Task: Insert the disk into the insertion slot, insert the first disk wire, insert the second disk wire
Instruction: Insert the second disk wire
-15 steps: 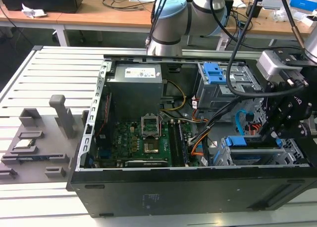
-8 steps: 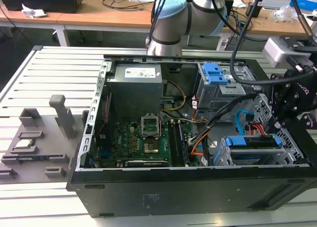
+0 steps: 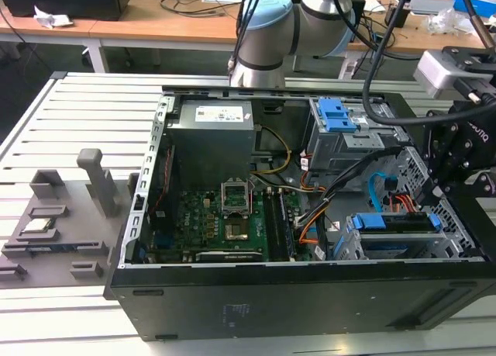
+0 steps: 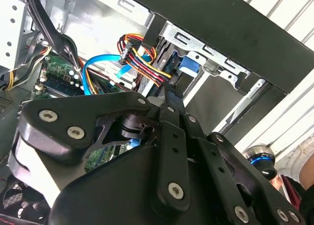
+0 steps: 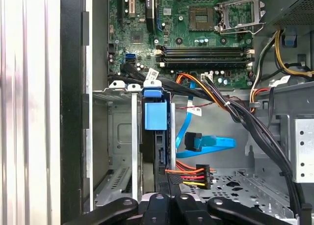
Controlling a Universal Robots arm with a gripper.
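1. disk (image 5: pixel 157 137): seated in the insertion slot (image 5: pixel 120 146) and seen edge-on in the first wrist view. The blue carrier tab is at the end facing the motherboard (image 5: pixel 196 34). The long axis runs from the hand straight toward the motherboard.
2. hand (image 5: pixel 170 193): at the disk's rear end, in line with that long axis. The fingers are drawn together with next to no gap. The tips sit where the first disk wire meets the disk's rear edge. Whether they pinch the wire or only press there cannot be told.
3. first disk wire (image 5: pixel 189 173): an orange, red and black bundle leading sideways off the disk's rear edge. A black connector at its outer end hangs free, just beside the disk.
4. second disk wire (image 5: pixel 211 144): a flat blue cable on the same side of the disk, nearer the motherboard than the first wire. Its plug stands apart from the disk, unseated.
5. computer case (image 3: pixel 232 302): open, lying on the slatted surface (image 3: pixel 77 115), and housing the disk and slot.
6. status, as a judgement: the disk insertion looks complete, and work stands at the first wire.
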